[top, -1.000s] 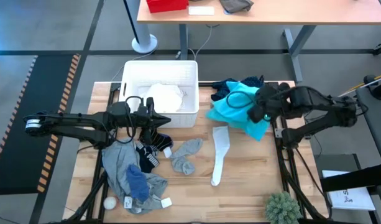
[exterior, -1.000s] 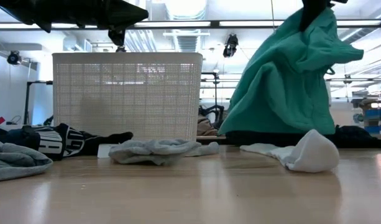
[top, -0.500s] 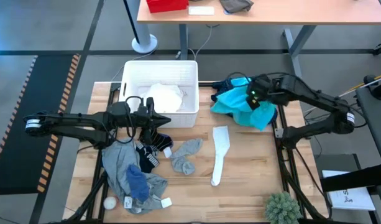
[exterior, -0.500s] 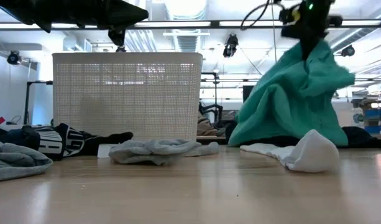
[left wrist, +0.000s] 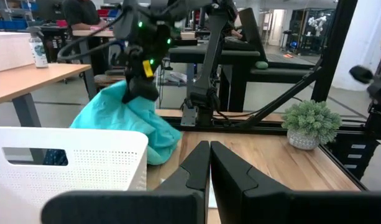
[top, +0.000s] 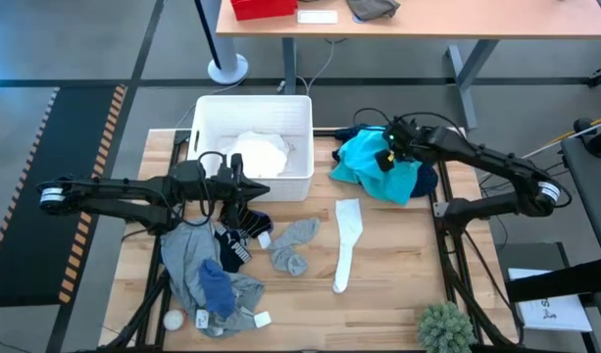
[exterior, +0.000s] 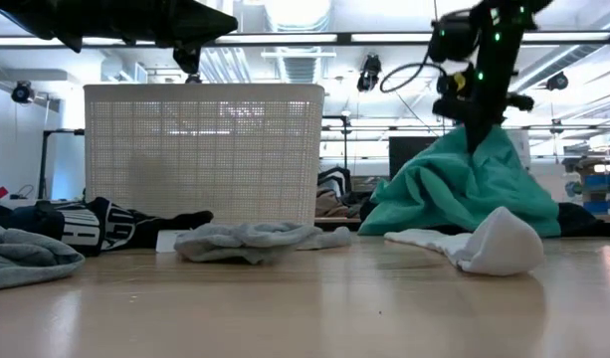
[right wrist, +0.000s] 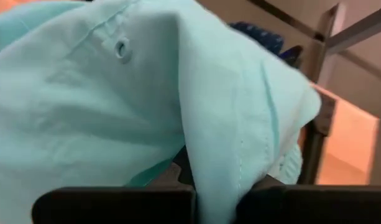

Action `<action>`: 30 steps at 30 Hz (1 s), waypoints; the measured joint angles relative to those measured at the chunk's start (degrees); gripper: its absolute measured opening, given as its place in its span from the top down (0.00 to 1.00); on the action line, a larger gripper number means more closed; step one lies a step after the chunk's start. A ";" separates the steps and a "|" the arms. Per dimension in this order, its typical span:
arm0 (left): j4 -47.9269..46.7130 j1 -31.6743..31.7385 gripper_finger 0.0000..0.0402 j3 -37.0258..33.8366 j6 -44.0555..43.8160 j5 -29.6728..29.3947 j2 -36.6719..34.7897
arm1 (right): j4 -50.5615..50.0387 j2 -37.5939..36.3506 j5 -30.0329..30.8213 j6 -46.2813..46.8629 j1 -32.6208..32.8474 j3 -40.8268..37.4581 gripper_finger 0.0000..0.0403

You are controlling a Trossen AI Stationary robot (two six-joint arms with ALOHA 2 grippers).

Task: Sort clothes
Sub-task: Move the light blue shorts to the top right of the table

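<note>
Right hand [top: 390, 157] is pinched shut on the top of the teal garment [top: 374, 169], which slumps in a heap on the tabletop [top: 388, 265] at its far right corner, beside the white basket [top: 251, 108]. Left hand [top: 243, 191] hovers closed and empty at the basket's near wall, above the dark striped socks [top: 236, 240]. A grey garment [top: 192, 265], grey sock [top: 292, 245] and white sock [top: 347, 235] lie nearer the front.
</note>
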 joint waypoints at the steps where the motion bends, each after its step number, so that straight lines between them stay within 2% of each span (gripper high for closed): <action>1: 0.01 0.02 1.00 0.00 0.00 0.00 0.00 | 1.49 0.00 -0.62 -0.02 -0.35 -1.27 1.00; 12: 0.01 0.02 1.00 0.00 0.00 -0.01 0.00 | 10.79 -0.01 -0.76 1.50 -3.47 -11.01 1.00; 19: 0.01 0.01 1.00 0.00 0.00 -0.02 0.00 | 13.63 -0.02 -2.11 1.99 -5.43 -14.34 0.99; 24: 0.03 0.01 1.00 0.00 -0.01 -0.02 0.00 | 12.62 -0.02 -2.43 3.21 -5.53 -14.71 0.91; 30: 0.04 0.01 1.00 0.00 0.00 -0.02 0.00 | 11.67 -0.75 -1.79 4.63 -5.53 -14.71 0.75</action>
